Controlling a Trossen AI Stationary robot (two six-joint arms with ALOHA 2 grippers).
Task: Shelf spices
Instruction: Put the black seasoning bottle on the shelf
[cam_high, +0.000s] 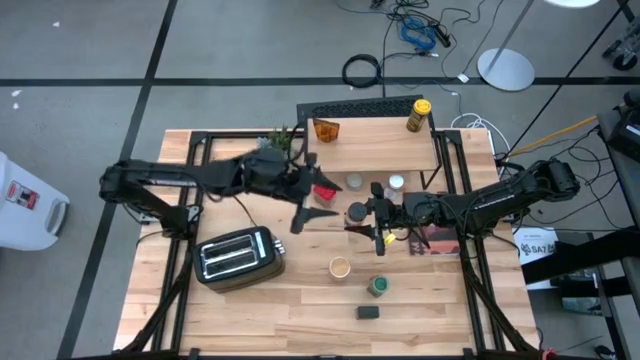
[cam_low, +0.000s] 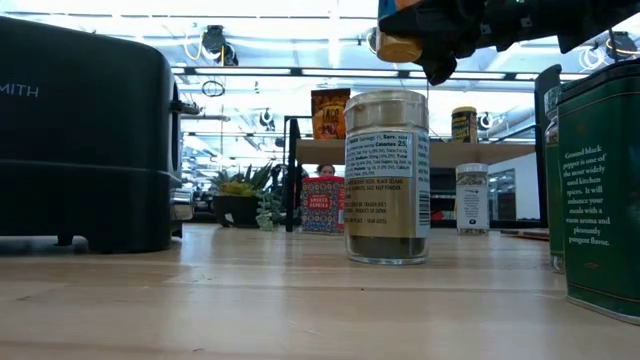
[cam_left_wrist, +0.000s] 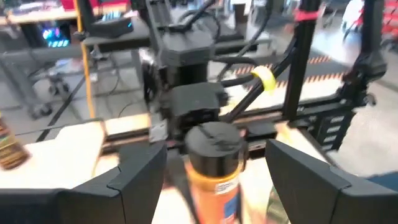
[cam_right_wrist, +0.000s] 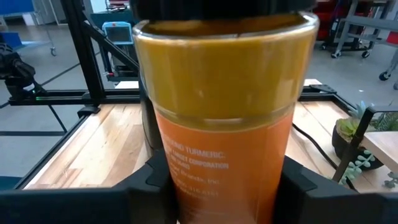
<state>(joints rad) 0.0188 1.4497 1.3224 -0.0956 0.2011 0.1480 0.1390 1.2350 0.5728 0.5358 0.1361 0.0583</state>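
Just right of centre in the high view, below the shelf (cam_high: 375, 150), a turmeric jar (cam_right_wrist: 224, 124) is gripped by the right gripper (cam_high: 380, 215), whose fingers are clenched on its lower body. In the low view it is seen at the top of the frame, lifted clear of the surface (cam_high: 290, 310). The left gripper (cam_left_wrist: 216, 152) is held left of centre, pointed at the jar, with its fingers spread wide and nothing grasped between them. The step in hand is judged to be the carrying of this jar to the shelf, on which two spices are already set along the upper edge. What is called for next is a lift above the wood top, a move toward the upper part of the frame, and an upright placing on a bare patch between those two. Care is needed so that the black legs and the placed items are not struck. The jar is seen as a clear round container with a black cap, filled with orange-yellow powder and wrapped in an orange label. Several other spices stand on the surface, among them a glass jar (cam_low: 387, 175) and a green tin (cam_low: 600, 190).
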